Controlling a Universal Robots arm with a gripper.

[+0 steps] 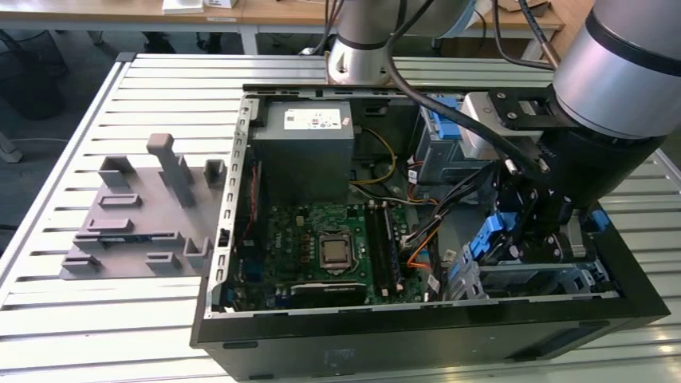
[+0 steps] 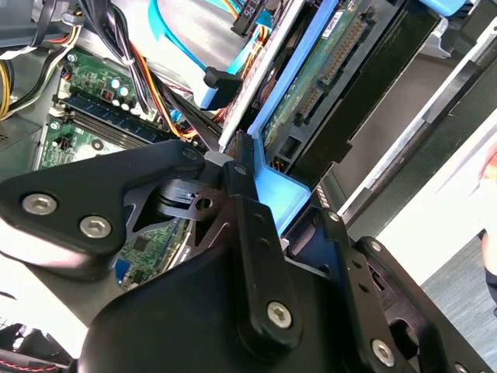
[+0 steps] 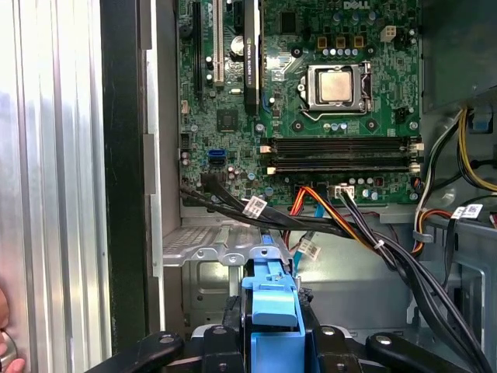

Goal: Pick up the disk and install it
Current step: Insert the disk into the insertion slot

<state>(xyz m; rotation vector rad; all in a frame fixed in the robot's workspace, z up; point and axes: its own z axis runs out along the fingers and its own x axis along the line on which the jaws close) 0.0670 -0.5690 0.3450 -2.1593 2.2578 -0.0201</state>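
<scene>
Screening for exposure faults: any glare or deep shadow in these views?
Exterior view: even light, sheen on the slatted table. First wrist view: motherboard well lit. Second wrist view: washed-out patch beside the dark hand holding the disk.

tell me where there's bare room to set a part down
Bare table lies between the grey fixture and the near edge, and between it and the far edge, at the exterior view's left of the case. Inside the case it is crowded: cables run beside the gripper, shut on the disk.
</scene>
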